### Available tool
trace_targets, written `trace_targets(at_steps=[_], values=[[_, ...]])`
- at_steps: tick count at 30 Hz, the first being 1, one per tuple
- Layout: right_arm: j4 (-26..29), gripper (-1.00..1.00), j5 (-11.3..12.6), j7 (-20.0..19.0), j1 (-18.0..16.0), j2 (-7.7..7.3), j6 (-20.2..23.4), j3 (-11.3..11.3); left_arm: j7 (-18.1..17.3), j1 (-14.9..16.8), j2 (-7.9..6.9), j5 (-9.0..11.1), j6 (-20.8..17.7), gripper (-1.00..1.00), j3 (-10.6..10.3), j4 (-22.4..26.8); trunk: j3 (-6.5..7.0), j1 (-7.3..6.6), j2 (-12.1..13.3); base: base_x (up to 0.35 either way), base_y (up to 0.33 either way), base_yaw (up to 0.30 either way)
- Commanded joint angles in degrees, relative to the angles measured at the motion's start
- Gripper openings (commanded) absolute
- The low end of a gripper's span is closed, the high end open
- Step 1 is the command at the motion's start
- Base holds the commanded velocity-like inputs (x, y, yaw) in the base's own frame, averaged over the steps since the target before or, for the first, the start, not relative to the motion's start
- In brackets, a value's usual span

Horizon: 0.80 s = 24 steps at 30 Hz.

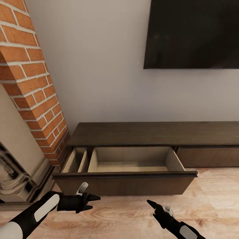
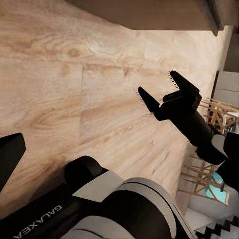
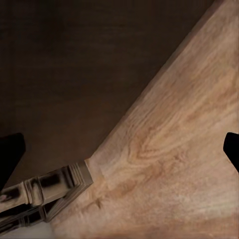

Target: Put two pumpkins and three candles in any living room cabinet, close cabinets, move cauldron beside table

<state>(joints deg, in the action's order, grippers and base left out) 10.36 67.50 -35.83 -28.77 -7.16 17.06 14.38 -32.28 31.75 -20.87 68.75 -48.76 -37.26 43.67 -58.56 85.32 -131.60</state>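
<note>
Against the pale wall under a dark screen [image 1: 192, 33], the cabinet [image 1: 156, 134] is standing with its drawer [image 1: 132, 162] pulled out, both beige compartments showing nothing inside. Wood floor [image 1: 212, 196] is lying open before the drawer front, brick column [image 1: 33, 93] crowding the left. Both arms are reaching low toward it, left hand [image 1: 94, 202] and right hand [image 1: 152, 204] each with fingers spread, gripping nothing.

- The cabinet [image 1: 156, 133] is dark-brown wood.
- Its open drawer [image 1: 132, 162] is pale beige inside.
- The floor [image 1: 212, 196] is light wood with wavy grain.
- The brick column [image 1: 33, 83] is orange-red with pale mortar lines.
- The wall [image 1: 99, 66] is plain off-white.
- The screen [image 1: 192, 33] is black.
- The left pincer [image 1: 94, 202] and right pincer [image 1: 152, 204] are black; the arms carry white panels.
</note>
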Motion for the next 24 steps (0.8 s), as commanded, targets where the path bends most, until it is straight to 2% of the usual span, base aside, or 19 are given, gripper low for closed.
trace_targets(at_steps=[1, 6, 13, 17, 21, 24], values=[[0.0, 1.00, 0.5, -0.2, 0.0, -0.10, 0.2, 0.8, -0.2, 0.1, 0.61, -0.1, 1.5, 1.00, -0.7, -0.9, 0.14, -0.24, 0.4, 0.000, 0.000, 0.000], [-0.1, 1.00, 0.5, -0.2, 0.0, -0.13, 0.2, 3.0, -0.1, 0.1, 1.15, -0.8, 2.5, 1.00, -1.1, -2.0, 1.03, -1.33, 2.4, 0.000, 0.000, 0.000], [-0.2, 1.00, 0.5, 0.2, 0.0, -0.06, 0.8, 4.1, 0.2, 0.1, 2.21, -2.3, 2.9, 1.00, -1.2, -4.2, 2.29, -2.87, 5.2, 0.000, 0.000, 0.000], [-0.3, 1.00, 0.5, 0.5, 0.0, -0.05, 0.8, 5.7, 0.3, 0.1, 2.63, -2.9, 3.0, 1.00, -1.2, -4.7, 3.01, -3.75, 6.8, 0.000, 0.000, 0.000], [-0.6, 1.00, 0.6, 0.7, 0.0, 0.02, 0.8, 7.3, 1.4, 0.1, 2.99, -4.1, 3.0, 1.00, -1.2, -5.2, 3.73, -4.63, 8.4, 0.000, 0.000, 0.000], [-0.7, 1.00, 0.6, 0.8, 0.0, 0.02, 0.7, 8.0, 2.8, 0.1, 3.85, -4.4, 3.0, 1.00, -1.0, -6.2, 4.27, -5.29, 9.6, 0.000, 0.000, 0.000]])
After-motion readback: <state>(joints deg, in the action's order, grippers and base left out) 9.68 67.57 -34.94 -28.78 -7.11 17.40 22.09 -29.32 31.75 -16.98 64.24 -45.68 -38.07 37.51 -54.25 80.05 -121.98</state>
